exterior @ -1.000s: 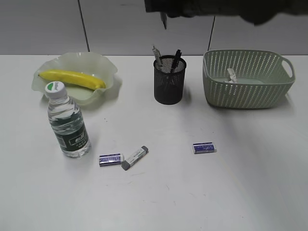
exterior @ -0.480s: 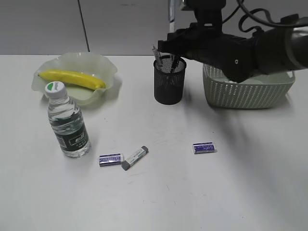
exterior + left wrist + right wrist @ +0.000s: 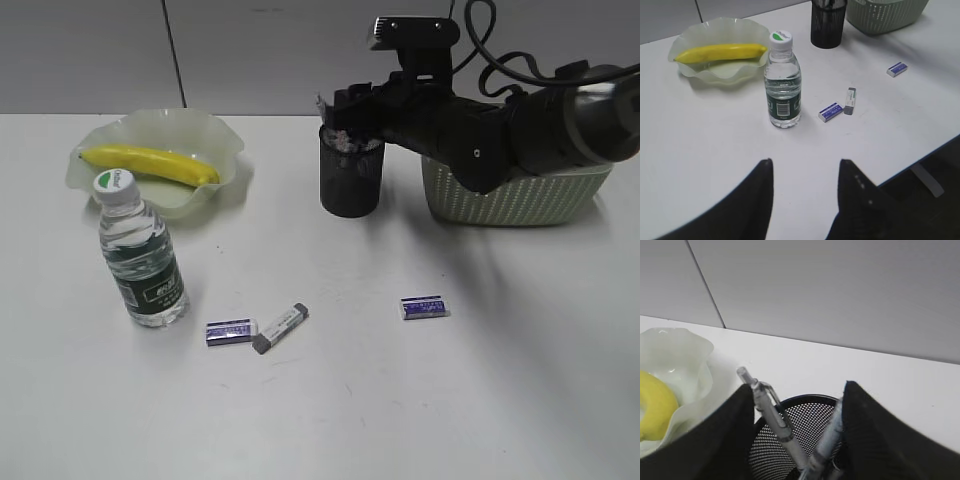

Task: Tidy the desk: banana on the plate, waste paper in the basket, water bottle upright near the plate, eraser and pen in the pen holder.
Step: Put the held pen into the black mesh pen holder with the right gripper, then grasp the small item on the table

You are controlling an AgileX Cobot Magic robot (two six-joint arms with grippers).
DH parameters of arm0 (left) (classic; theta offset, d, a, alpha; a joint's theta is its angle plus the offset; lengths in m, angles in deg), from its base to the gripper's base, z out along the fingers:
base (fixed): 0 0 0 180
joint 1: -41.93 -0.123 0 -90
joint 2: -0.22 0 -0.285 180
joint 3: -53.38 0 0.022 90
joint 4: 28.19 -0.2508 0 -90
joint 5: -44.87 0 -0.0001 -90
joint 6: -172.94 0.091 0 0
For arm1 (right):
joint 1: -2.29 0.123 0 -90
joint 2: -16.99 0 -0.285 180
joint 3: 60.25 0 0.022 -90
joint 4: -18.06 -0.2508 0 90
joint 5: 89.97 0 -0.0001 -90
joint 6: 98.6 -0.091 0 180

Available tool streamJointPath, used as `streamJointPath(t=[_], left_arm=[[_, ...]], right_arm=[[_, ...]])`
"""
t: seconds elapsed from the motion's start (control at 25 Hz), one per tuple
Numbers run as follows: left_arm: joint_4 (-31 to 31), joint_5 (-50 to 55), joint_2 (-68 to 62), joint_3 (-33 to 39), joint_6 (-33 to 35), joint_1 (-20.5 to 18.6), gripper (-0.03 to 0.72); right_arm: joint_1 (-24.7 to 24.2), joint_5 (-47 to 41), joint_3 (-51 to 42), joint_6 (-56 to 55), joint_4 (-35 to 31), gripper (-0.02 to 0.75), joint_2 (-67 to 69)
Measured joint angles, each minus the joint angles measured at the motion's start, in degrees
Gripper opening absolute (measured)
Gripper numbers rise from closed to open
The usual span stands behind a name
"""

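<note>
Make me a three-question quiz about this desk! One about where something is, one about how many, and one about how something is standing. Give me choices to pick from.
1. Where is the banana?
A. in the basket
B. on the plate
C. beside the pen holder

2. How many erasers lie on the desk?
A. one
B. three
C. five

3. How is the water bottle standing?
A. upright with its cap on
B. lying on its side
C. upside down

Answers:
1. B, since the banana lies in the wavy green plate at the back left.
2. B, since two erasers sit close together near the bottle and a third eraser lies apart to the right.
3. A, since the bottle stands straight with its white cap on top, in front of the plate.
</note>
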Motion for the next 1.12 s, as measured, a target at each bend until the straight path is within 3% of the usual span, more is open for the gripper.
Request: streamJointPath(t=[0.12,0.32,0.76,1.12], left_arm=[[0.0,0.0,0.0,0.0,0.0,0.0,0.321],[0.0,0.0,0.0,0.0,0.0,0.0,0.321],[0.0,0.0,0.0,0.0,0.0,0.0,0.321],[0.0,0.0,0.0,0.0,0.0,0.0,0.321]], right_arm=[[0.0,-0.19,0.0,0.61,0.0,0.481,-0.24],[0.0,-8.26,0.0,5.48,0.05,0.498,-6.24],[0.0,-60.82,-0.44,8.75,4.4,0.496,-31.37],[0.0,-76.28,-17.29,8.82,5.59,0.496,-53.84]])
